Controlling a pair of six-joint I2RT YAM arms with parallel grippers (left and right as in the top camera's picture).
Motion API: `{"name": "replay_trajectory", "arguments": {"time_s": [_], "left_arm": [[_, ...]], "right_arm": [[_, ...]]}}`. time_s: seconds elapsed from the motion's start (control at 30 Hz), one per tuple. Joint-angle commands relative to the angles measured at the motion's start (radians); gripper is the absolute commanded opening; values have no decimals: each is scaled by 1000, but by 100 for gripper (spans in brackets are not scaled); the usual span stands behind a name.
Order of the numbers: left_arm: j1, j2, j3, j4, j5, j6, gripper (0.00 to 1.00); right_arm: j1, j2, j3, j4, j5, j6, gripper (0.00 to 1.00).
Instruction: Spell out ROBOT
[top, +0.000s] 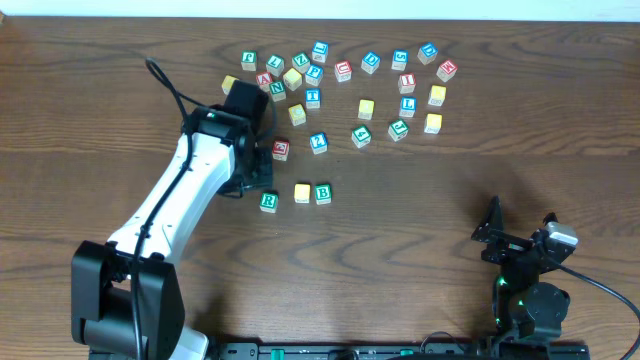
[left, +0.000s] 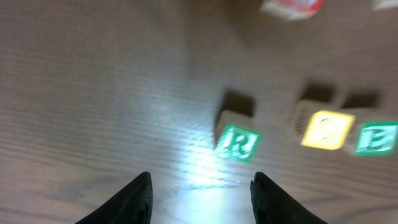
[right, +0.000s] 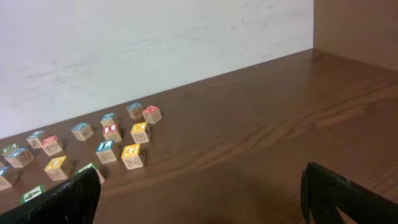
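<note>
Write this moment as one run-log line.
left claw: open, empty, near R | row: R, yellow block, B | right claw: open, empty

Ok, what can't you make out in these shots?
- Letter on yellow block: blurred in the left wrist view, too small overhead.
- Most of red block: cut off by the left wrist view's top edge.
- Tips of left gripper: overhead, hidden under its own arm.
- Letters on far blocks: too small in the right wrist view.
</note>
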Motion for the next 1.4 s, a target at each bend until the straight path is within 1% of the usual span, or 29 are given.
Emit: {"name": "replay_trajectory", "arguments": {"time_s": [0.0, 0.1, 0.17, 0.2, 0.27, 0.43, 0.7, 0.77, 0.83, 0.87, 0.9, 0.93, 1.07, 1.2, 1.37], "left_arm": [[4, 2, -55, 19, -9, 76, 51], [2, 6, -94, 92, 46, 105, 52], [0, 19, -108, 125, 47, 105, 54], [0, 35, -113, 147, 73, 111, 55], [-6, 59, -115, 168, 106, 130, 55], [-35, 111, -115, 200, 112, 146, 56], [-37, 183, -116, 200, 104, 146, 56], [-37, 183, -116, 200, 104, 142, 53], [-37, 183, -116, 200, 105, 129, 45], [-37, 183, -116, 200, 105, 119, 43], [-37, 183, -116, 201, 105, 110, 39], [-37, 183, -116, 204, 105, 100, 38], [-37, 183, -116, 242, 105, 51, 35], [-37, 183, -105, 283, 113, 13, 34], [-47, 183, -86, 298, 117, -3, 34]], "right_arm": [[-2, -5, -1, -3, 5, 7, 99], [-2, -5, -1, -3, 5, 7, 99], [-2, -5, -1, -3, 5, 7, 99], [-2, -5, -1, -3, 5, 7, 99], [-2, -5, -1, -3, 5, 7, 99], [-2, -5, -1, -3, 5, 7, 99], [-2, -5, -1, -3, 5, 7, 99], [-2, -5, -1, -3, 5, 7, 99], [-2, -5, -1, -3, 5, 7, 99], [-2, -5, -1, -3, 5, 7, 99], [-2, -5, -1, -3, 5, 7, 99], [-2, -5, -1, -3, 5, 7, 99], [-2, -5, -1, -3, 5, 7, 99], [-2, -5, -1, -3, 5, 7, 99], [-2, -5, -1, -3, 5, 7, 99]]}}
